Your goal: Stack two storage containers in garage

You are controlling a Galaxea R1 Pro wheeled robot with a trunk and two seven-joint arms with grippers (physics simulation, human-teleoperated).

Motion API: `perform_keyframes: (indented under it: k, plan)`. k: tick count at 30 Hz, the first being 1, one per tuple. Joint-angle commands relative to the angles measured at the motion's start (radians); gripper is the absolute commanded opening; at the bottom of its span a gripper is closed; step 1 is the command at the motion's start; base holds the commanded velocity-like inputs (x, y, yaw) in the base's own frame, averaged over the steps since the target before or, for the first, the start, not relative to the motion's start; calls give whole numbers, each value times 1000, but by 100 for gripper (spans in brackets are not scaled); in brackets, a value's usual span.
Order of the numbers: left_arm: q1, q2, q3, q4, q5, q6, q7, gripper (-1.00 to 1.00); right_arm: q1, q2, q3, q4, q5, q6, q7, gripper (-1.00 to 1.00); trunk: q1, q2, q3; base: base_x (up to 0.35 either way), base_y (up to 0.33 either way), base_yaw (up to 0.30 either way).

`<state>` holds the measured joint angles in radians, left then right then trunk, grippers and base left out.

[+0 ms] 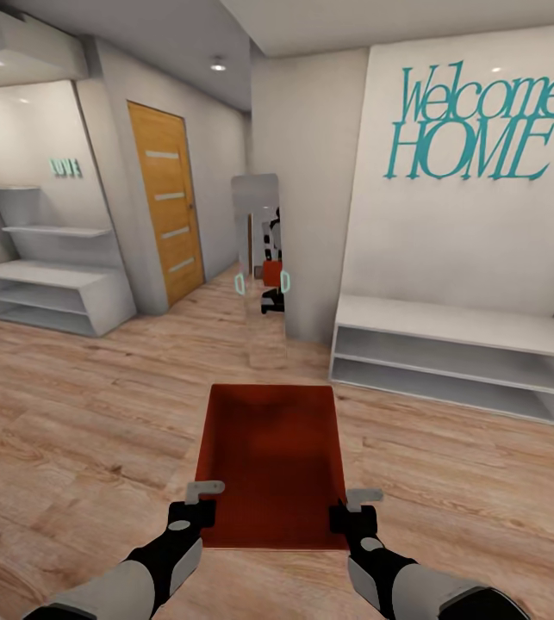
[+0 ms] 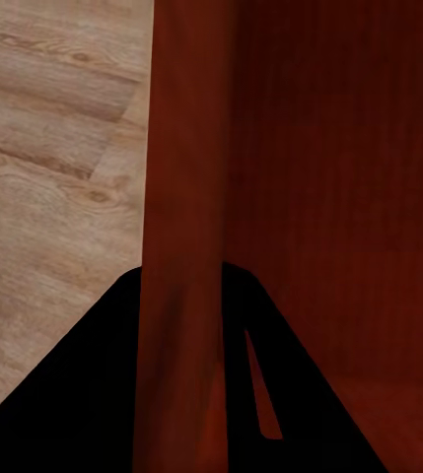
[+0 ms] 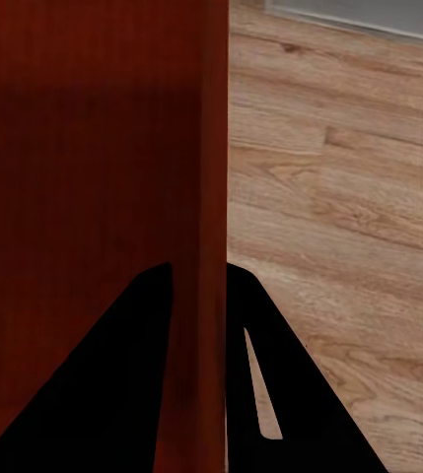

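Risk: thin walls could slip from either pinch if the base jolts or arms drift apart – storage container (image 1: 270,465) would drop on the wood plank floor (image 1: 70,413). Left gripper (image 1: 197,498) & right gripper (image 1: 358,504) each clamp a side wall; orange-red, open-topped, empty, held low in front of robot

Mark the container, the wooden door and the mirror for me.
container (image 1: 268,465), head view, on its inner floor.
wooden door (image 1: 166,215), head view, on the middle of its orange panel.
mirror (image 1: 255,284), head view, on the lower glass, beside the robot's reflection.
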<state>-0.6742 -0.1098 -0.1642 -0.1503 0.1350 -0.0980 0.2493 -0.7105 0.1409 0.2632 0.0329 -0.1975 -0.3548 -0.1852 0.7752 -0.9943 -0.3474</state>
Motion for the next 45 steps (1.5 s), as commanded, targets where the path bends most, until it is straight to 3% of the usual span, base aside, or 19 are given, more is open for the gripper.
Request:
perform_keyframes:
  k: [1, 20, 45]
  plan:
    - [-1, 61, 37, 2, 94, 1, 5, -100, -1, -14, -38, -2, 34, -4, 2, -100, 1, -1, -1, 323, 0, 0]
    - [-2, 60, 37, 2, 94, 1, 5, -100, -1, -14, -36, -2, 31, -6, 1, -100, 1, -1, -1, 323, 0, 15]
    - [-2, 61, 37, 2, 92, 1, 5, -100, -1, -14, -36, -2, 35, -7, 1, -100, 1, -1, -1, 323, 0, 291]
